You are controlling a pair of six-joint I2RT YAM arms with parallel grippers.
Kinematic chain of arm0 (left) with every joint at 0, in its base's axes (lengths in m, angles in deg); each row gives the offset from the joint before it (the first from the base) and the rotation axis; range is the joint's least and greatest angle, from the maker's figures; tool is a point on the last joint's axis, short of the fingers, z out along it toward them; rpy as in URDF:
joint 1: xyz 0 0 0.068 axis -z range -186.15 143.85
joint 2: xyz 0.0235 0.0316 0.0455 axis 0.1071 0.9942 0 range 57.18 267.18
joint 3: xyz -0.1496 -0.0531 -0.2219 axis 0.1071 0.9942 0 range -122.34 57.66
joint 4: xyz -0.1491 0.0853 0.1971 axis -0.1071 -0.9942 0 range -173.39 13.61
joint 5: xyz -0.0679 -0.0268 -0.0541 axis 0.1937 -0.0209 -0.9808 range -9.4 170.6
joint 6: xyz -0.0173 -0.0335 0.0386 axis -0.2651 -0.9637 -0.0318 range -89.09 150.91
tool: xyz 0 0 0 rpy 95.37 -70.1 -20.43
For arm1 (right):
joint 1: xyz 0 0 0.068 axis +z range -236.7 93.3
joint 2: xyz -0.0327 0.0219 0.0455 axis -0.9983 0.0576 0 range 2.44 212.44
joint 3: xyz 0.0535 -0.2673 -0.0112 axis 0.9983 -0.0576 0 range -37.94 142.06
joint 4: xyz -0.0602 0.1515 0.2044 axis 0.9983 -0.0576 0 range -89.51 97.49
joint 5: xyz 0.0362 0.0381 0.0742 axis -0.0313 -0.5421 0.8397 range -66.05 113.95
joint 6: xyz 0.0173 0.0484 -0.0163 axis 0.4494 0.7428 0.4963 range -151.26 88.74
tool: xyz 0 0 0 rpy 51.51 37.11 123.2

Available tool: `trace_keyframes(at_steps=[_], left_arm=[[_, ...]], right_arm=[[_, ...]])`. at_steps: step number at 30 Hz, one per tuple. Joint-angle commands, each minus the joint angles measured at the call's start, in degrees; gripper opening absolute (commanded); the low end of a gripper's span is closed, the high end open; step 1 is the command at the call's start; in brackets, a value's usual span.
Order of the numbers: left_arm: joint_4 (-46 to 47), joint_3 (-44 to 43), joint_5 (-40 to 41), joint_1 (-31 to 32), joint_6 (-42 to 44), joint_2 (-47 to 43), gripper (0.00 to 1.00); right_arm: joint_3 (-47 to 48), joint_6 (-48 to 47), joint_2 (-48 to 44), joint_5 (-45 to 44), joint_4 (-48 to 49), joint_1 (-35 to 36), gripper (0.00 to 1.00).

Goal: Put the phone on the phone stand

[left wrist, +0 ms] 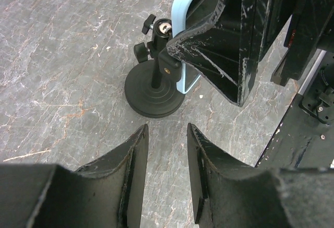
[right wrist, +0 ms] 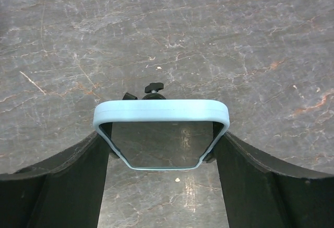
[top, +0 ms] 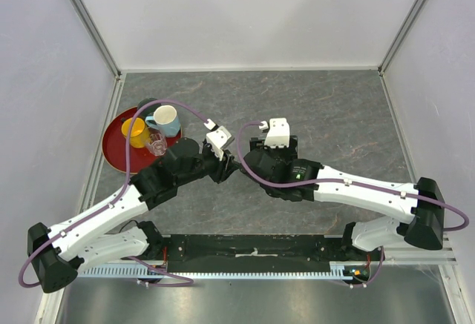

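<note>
My right gripper (right wrist: pixel 162 136) is shut on the phone (right wrist: pixel 160 111), gripping its light blue case by the two side edges, with the black screen tilted. In the left wrist view the phone (left wrist: pixel 179 14) stands nearly upright, in front of the phone stand (left wrist: pixel 154 90). Its lower edge is close to the stand's cradle (left wrist: pixel 168 66); I cannot tell whether it touches. Only the stand's knob (right wrist: pixel 153 87) shows past the phone in the right wrist view. My left gripper (left wrist: pixel 167 131) is open and empty, high above the table. In the top view both grippers (top: pixel 228 165) (top: pixel 249 162) meet mid-table and hide the phone and stand.
A red tray (top: pixel 113 153) at the left edge of the table holds a yellow cup (top: pixel 136 132), a light blue mug (top: pixel 165 121) and a clear glass (top: pixel 156 144). The left arm lies next to it. Grey walls close the table on three sides.
</note>
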Motion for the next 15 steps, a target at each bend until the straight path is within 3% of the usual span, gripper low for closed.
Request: trace_keyframes(at_steps=[1, 4, 11, 15], left_arm=[[1.2, -1.5, 1.3, -0.3, -1.4, -1.0, 0.42], [1.3, -1.5, 1.1, -0.4, -1.4, -1.0, 0.42], [1.2, -1.5, 1.2, -0.3, -1.4, -0.8, 0.42], [1.4, -1.4, 1.5, -0.4, -1.4, -1.2, 0.42]], right_arm=[[0.6, -0.8, 2.0, -2.4, -7.6, 0.5, 0.0], [0.1, -1.1, 1.1, -1.1, -7.3, 0.5, 0.0], [-2.8, -2.0, -4.9, 4.3, 5.8, -0.7, 0.0], [0.0, -7.8, -6.8, 4.5, 9.4, -3.7, 0.0]])
